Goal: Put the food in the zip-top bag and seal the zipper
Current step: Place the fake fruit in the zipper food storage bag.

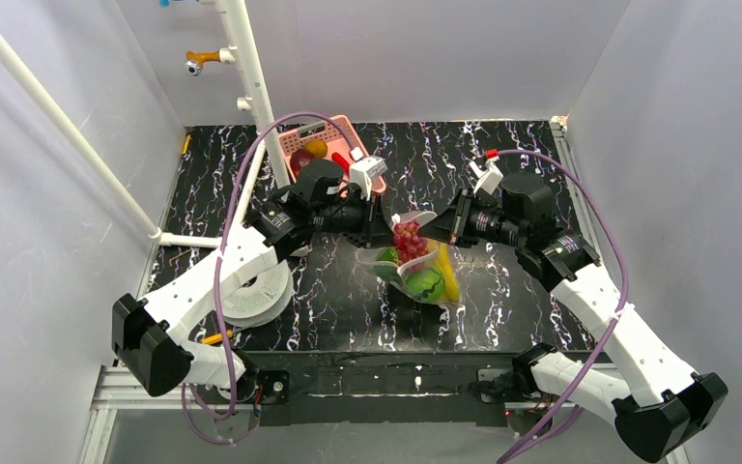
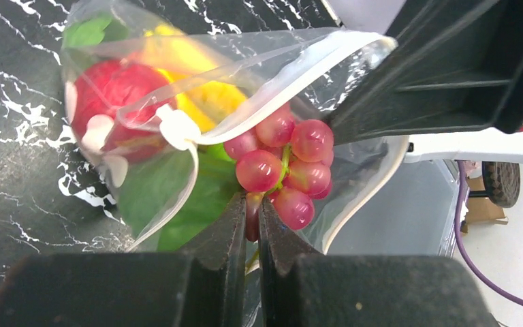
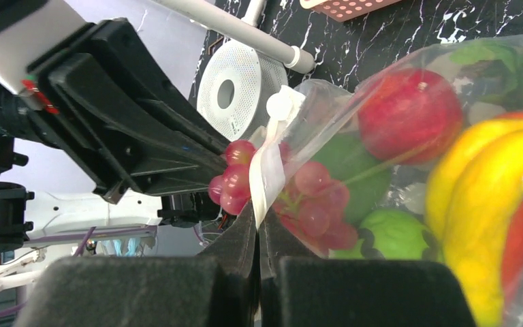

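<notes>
While agape, bag rim (image 2: 279, 85) (grapes (image 2: 282, 167) astride)

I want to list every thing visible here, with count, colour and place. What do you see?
bag: one, clear, table centre
grapes: one bunch, red, at bag mouth
banana: one, yellow, in bag
apple: one, red, in bag
green fruit: at least one, in bag
basket: one, pink, far side
pieces: few, yellow and red, in basket
spool: one, white, beside left arm
table: black, marbled
left gripper: shut on grapes
right gripper: shut on bag edge
</notes>
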Controlling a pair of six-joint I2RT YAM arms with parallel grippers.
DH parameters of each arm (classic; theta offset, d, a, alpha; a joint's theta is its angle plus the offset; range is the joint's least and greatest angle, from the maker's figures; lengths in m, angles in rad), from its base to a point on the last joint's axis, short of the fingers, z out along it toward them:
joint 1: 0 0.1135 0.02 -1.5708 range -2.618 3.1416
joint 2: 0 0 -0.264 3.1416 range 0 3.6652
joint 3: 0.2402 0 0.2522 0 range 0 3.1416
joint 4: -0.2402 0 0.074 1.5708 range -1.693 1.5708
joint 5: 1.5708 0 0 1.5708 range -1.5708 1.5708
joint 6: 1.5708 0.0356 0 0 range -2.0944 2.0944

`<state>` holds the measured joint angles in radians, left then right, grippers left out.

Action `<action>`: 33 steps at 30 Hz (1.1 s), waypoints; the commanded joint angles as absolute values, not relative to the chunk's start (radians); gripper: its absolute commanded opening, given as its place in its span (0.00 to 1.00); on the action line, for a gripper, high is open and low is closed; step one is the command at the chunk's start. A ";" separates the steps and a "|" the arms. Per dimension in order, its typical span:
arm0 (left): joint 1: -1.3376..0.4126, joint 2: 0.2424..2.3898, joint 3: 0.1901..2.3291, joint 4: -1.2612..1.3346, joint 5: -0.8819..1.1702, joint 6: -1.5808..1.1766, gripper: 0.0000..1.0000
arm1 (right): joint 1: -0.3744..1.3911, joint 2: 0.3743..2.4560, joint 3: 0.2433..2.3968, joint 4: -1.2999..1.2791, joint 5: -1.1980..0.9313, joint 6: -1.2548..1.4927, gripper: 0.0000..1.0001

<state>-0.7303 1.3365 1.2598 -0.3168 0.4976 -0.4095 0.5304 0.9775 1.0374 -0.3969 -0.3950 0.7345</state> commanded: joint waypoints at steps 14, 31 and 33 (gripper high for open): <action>-0.752 1.341 1.283 -0.469 0.569 -0.260 0.00 | 0.520 1.001 1.074 -0.247 -0.488 0.756 0.01; -0.769 1.535 1.479 -0.623 0.296 -0.330 0.36 | 0.507 1.040 1.054 -0.187 -0.542 0.819 0.01; -0.769 1.509 1.476 -0.626 0.287 -0.328 0.47 | 0.504 1.050 1.060 -0.186 -0.547 0.817 0.01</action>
<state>-0.7631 1.5764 1.4483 -0.5735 0.3393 -0.3447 0.5114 1.0473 1.0325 -0.2974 -0.5007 0.7910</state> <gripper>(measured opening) 0.398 0.026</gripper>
